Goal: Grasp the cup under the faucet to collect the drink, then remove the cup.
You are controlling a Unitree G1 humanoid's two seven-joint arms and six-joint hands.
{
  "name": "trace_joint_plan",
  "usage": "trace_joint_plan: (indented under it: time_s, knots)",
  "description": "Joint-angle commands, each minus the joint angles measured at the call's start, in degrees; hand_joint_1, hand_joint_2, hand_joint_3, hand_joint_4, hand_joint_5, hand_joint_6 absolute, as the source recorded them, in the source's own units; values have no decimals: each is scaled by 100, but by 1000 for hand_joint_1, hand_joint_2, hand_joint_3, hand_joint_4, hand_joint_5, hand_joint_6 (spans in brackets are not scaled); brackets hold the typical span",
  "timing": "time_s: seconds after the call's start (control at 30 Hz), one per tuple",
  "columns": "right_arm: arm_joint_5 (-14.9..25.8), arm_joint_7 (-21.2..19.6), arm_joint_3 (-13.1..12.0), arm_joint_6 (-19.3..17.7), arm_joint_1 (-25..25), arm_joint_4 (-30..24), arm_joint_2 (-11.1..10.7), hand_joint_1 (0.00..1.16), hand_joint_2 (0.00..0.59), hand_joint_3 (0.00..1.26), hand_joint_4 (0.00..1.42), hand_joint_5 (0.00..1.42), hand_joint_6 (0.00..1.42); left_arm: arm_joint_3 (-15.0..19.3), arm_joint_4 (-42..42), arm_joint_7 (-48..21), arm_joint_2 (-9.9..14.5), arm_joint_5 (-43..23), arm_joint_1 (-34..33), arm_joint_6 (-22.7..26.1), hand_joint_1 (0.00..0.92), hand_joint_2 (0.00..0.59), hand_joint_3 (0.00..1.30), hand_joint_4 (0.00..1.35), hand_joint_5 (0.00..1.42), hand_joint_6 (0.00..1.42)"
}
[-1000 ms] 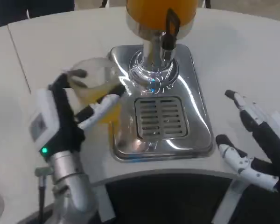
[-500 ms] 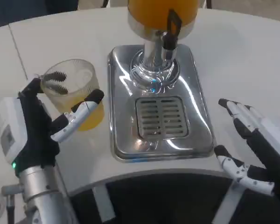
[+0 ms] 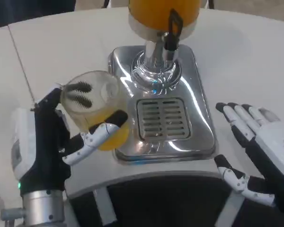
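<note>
Fingers (image 3: 78, 93) blurred behind cup (image 3: 97, 109)

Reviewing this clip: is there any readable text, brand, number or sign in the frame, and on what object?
None can be read.
Drink dispenser and its steel drip tray: no lettering shows.
Cup held in the left hand: plain, no print.
Left hand's white back: a faint grey patch, too blurred to read.
Right hand: a small grey patch, too blurred to read.

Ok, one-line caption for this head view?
Left robot hand holds cup of orange drink beside dispenser tray; right robot hand open.
</note>
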Motion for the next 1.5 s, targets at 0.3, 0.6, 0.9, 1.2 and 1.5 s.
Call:
trace_joint_plan:
  time_s: [0.3, 0.6, 0.9, 1.2, 1.5]
  knots:
    - [-185, -394, 36, -471, 391, -359, 137, 288, 535, 0, 0, 0, 0, -432, -1137, -441, -178, 174, 649, -473, 558, 21, 1182, 1063, 1424, 1424]
    - [-155, -482, 18, -727, 624, -585, 280, 229, 534, 0, 0, 0, 0, -692, -1586, -918, -86, 170, 1604, -796, 563, 24, 1180, 1063, 1424, 1424]
    - [-61, -331, 0, -824, 526, -564, 282, 220, 537, 0, 0, 0, 0, -813, -1673, -1039, -186, 227, 1919, -916, 565, 24, 1179, 1063, 1424, 1424]
    - [159, -364, -52, -1067, 538, -506, 225, 214, 540, 0, 0, 0, 0, -869, -1708, -1129, -238, 235, 1938, -949, 565, 24, 1179, 1063, 1424, 1424]
    - [117, -222, -38, -953, 423, -519, 307, 212, 541, 0, 0, 0, 0, -805, -1635, -1221, -246, 202, 1853, -879, 570, 29, 1180, 1063, 1424, 1424]
